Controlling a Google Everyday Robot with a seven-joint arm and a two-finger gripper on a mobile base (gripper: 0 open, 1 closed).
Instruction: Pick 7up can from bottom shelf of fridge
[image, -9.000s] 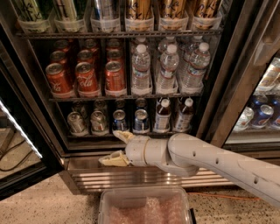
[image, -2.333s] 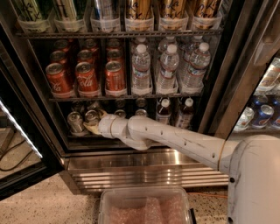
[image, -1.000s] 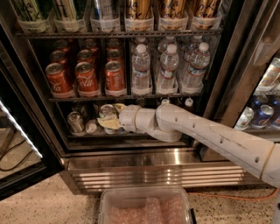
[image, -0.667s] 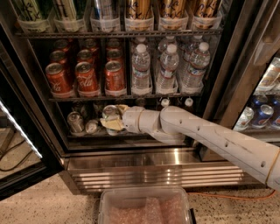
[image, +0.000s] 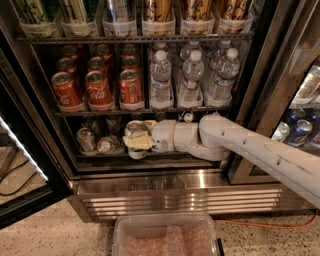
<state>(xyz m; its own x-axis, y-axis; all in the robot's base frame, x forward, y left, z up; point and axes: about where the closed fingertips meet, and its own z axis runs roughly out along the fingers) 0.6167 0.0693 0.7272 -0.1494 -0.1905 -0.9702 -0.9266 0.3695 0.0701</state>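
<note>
My gripper (image: 135, 134) is at the front of the fridge's bottom shelf (image: 150, 159), left of centre. It is shut on a 7up can (image: 134, 128), silver-topped with a dull green body. One cream finger (image: 136, 143) crosses the can's front, the other lies behind its top. The can is upright and close to the shelf's front edge. Two more silvery cans stay on the shelf to the left: one upright (image: 86, 139), one lying tipped (image: 106, 145). My white arm (image: 240, 145) reaches in from the right and hides the right half of the shelf.
Red Coca-Cola cans (image: 100, 87) and water bottles (image: 192, 80) stand on the rack above. The steel base grille (image: 165, 200) is below. A clear plastic bin (image: 167, 237) sits on the floor in front. The open glass door (image: 20, 165) is at the left.
Over the last seconds my gripper closed on the can among the left lanes. Since one second ago it has drawn slightly right and toward the shelf front with the can.
</note>
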